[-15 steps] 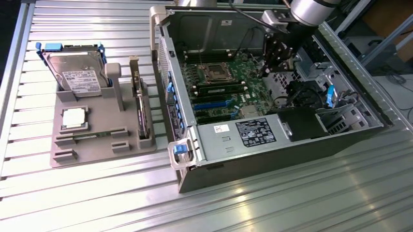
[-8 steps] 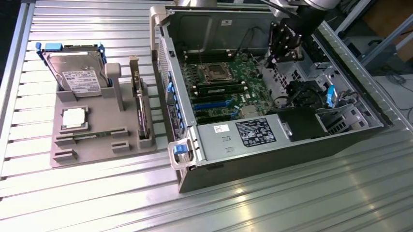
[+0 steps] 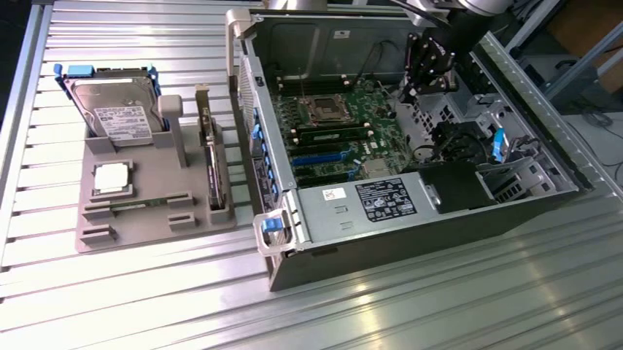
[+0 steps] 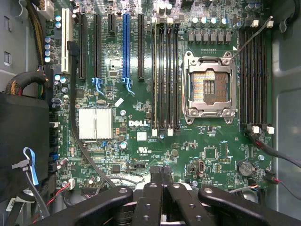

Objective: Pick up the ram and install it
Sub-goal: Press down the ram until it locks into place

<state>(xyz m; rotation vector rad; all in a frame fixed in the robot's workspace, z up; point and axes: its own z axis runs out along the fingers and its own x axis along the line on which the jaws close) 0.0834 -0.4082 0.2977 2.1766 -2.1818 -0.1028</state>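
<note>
Gripper (image 4: 162,173) fingers show you pressed together, empty, inside the case (image 3: 428,219) in wrist view; exterior view gives you the ram (image 3: 128,206) outside the case, one end pointing toward it.

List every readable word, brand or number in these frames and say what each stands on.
"DELL": white lettering on the motherboard, wrist view.
Small white stickers on the motherboard below it: too small to read.
Hard drive label: blurred.
Power supply label and white sticker: blurred.
Sticker on the case back wall: unreadable.
</note>
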